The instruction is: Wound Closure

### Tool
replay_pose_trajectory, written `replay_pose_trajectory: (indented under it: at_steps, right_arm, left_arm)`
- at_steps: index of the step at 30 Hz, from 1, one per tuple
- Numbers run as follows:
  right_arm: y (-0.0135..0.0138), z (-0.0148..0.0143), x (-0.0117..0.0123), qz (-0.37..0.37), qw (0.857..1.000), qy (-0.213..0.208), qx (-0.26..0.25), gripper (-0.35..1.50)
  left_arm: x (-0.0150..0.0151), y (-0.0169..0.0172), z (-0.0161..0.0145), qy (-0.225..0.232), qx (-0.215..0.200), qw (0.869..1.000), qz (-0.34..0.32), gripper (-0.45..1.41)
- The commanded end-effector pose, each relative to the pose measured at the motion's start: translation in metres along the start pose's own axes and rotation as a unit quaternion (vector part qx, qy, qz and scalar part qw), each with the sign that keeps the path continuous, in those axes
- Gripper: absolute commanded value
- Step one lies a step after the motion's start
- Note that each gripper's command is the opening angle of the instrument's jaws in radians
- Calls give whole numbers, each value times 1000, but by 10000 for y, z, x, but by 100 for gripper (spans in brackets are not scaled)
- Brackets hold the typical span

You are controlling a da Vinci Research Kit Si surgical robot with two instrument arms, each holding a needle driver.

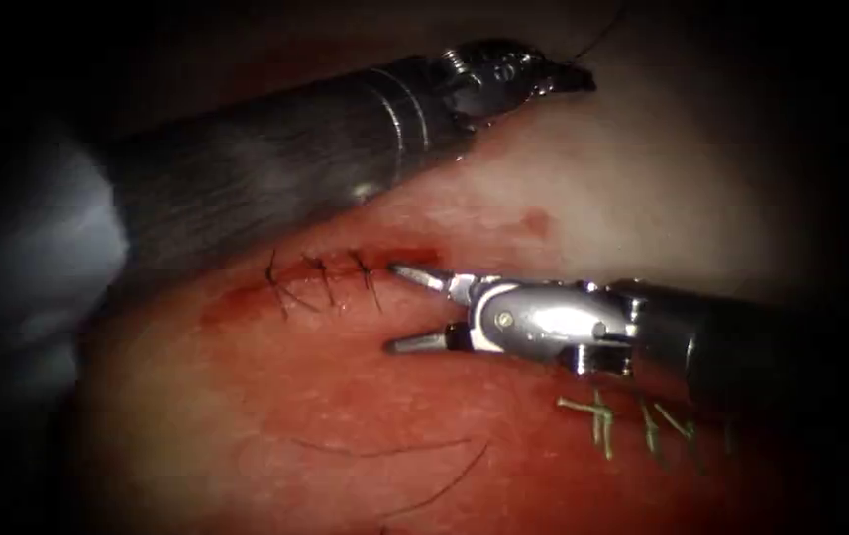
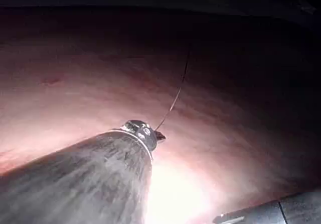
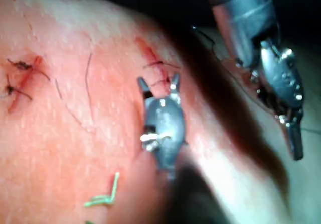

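Right tool (image 1: 399, 307) is being held gaping, empty, beside the dark-stitched cut (image 1: 330, 277); thread (image 2: 175, 96) is being pinched by the closed left tool (image 1: 573, 79) over glistening tissue (image 1: 246, 426).

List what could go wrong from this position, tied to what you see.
1. The right tool sits with open jaws, holding nothing, right at the end of the stitched cut; its upper tip could snag a stitch or prick the tissue.
2. The left tool looks shut on the thread, which runs loosely away from it; a hard pull could tear the stitches.
3. Loose thread ends on the tissue may tangle with the working strand.
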Motion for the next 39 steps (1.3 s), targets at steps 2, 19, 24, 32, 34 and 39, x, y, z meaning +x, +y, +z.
replay_pose_trajectory:
  at_steps: [2,19,24,32,34,39]
  right_arm:
    - [-2,8,-1,-1,1000,1,0,130]
    - [-7,9,-4,-1,1000,-4,2,133]
    - [-7,10,-4,-1,1000,-4,1,133]
    - [-9,12,-4,-1,1000,-5,3,133]
    - [-9,14,-4,-2,1000,-6,3,133]
    - [-11,18,-4,-2,1000,-7,5,133]
  left_arm:
    - [9,-5,29,9,-12,1000,0,-45]
    - [7,-15,111,-2,-36,996,-83,44]
    - [-12,-23,70,-26,-26,995,-98,98]
    - [-64,-40,-37,-61,-14,993,-97,103]
    - [-79,-43,-64,-70,-12,993,-91,103]
    - [-112,-53,-124,-74,8,993,-92,103]
